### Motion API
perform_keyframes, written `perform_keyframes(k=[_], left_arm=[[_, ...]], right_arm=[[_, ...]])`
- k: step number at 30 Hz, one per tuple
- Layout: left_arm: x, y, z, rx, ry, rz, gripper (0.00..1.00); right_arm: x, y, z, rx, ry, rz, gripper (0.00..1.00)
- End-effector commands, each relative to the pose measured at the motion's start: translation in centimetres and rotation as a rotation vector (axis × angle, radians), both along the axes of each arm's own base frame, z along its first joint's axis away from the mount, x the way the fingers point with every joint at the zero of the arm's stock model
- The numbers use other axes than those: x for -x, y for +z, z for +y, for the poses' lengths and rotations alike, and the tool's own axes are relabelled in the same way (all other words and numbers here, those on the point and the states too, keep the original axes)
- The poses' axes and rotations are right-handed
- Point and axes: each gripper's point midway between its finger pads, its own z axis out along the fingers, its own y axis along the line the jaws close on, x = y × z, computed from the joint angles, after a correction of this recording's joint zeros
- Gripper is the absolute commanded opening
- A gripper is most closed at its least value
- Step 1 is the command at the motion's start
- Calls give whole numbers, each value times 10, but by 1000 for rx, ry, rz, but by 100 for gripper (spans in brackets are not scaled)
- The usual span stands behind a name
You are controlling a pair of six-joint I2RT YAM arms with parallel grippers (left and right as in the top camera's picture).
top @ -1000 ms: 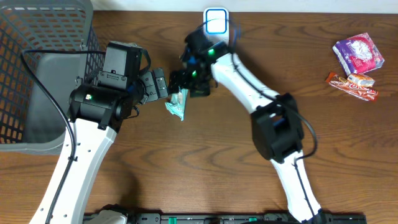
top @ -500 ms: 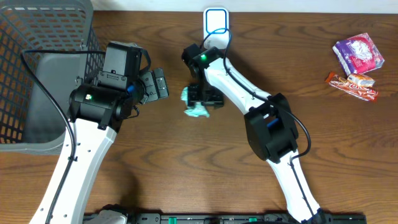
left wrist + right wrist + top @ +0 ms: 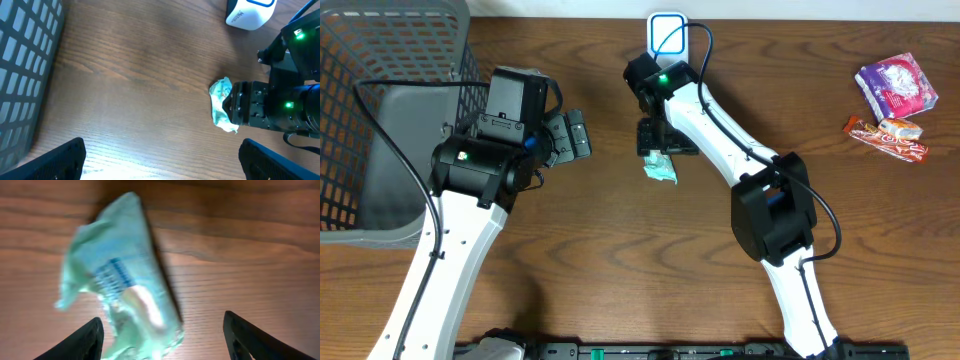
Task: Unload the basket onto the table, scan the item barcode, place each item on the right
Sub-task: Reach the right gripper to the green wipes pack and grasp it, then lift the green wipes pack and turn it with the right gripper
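Observation:
The item, a crumpled teal packet (image 3: 661,166), lies on the wooden table below the white barcode scanner (image 3: 667,35). My right gripper (image 3: 657,140) hovers right over it, open. In the right wrist view the blurred packet (image 3: 125,280) sits between the fingers, close to the left one, with bare wood before the right fingertip (image 3: 240,330). My left gripper (image 3: 578,135) is open and empty to the left of the packet. The left wrist view shows the packet (image 3: 220,102) against the right gripper's black body, and the scanner (image 3: 248,11) at the top edge.
A grey mesh basket (image 3: 380,100) fills the left side of the table. At the far right lie a purple packet (image 3: 897,85) and a red snack bar (image 3: 887,137).
The right gripper and the teal packet have moved rightward, away from the left gripper, to a spot below the scanner. The left arm has not moved.

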Motion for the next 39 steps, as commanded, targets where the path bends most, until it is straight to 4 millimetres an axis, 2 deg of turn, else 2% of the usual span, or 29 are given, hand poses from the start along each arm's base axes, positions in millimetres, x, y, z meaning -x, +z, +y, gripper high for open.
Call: perform_keyframes(k=[1,6,11,14,18,19,22,24,27,30,32,35,37,39], left_arm=[[0,0,3,-22,4,-1,98],[0,0,3,-22,4,-1,98],[0,0,3,-22,4,-1,98],[0,0,3,-22,4,-1,98],[0,0,3,-22,4,-1,98],[0,0,3,-22,4,-1,98],[0,0,3,-22,4,-1,98],[0,0,3,-22,4,-1,98],[0,0,3,-22,4,-1,98],[0,0,3,-22,4,-1,98],[0,0,3,-22,4,-1,98],[0,0,3,-22,4,-1,98],[0,0,3,-22,4,-1,98],[0,0,3,-22,4,-1,98]], right_arm=[[-3,16,13,-70,47,-28,73],[-3,14,12,-61,146,-25,66],[7,1,11,-34,284,12,65],[11,-13,12,-24,349,18,66],[15,-35,8,-8,350,19,65],[16,-41,8,-8,350,20,61],[18,-49,4,-8,313,26,33],[19,-47,6,-39,298,39,25],[19,-31,8,-117,274,66,13],[14,-4,6,-251,234,103,12],[11,16,9,-413,237,137,12],[6,53,14,-774,250,179,15],[5,78,8,-992,245,194,15],[2,94,-5,-1128,207,204,16]])
